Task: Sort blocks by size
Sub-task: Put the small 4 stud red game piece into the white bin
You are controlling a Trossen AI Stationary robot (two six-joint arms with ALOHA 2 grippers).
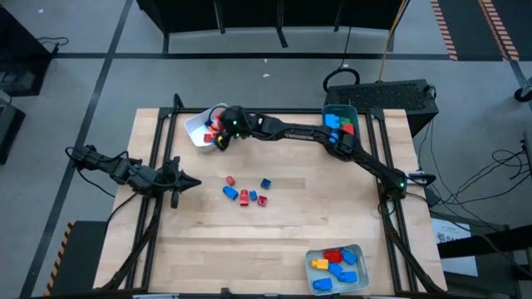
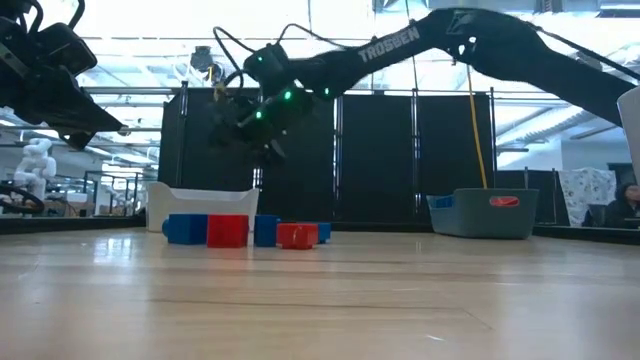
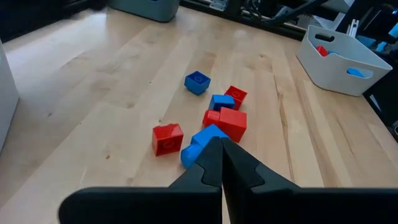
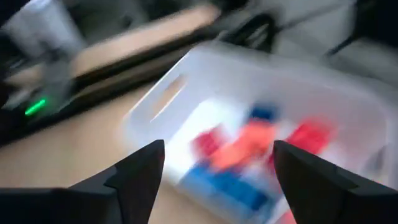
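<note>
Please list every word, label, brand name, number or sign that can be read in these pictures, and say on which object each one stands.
"TROSSEN": white letters along the dark right arm in the low view.
The teal tray at the far right corner carries a red mark, too blurred to read.
No readable text shows on the blocks, the white tray or the table.

wooden table (image 1: pixel 283 241): loose blocks (image 1: pixel 246 193), three trays (image 1: pixel 337 267).
</note>
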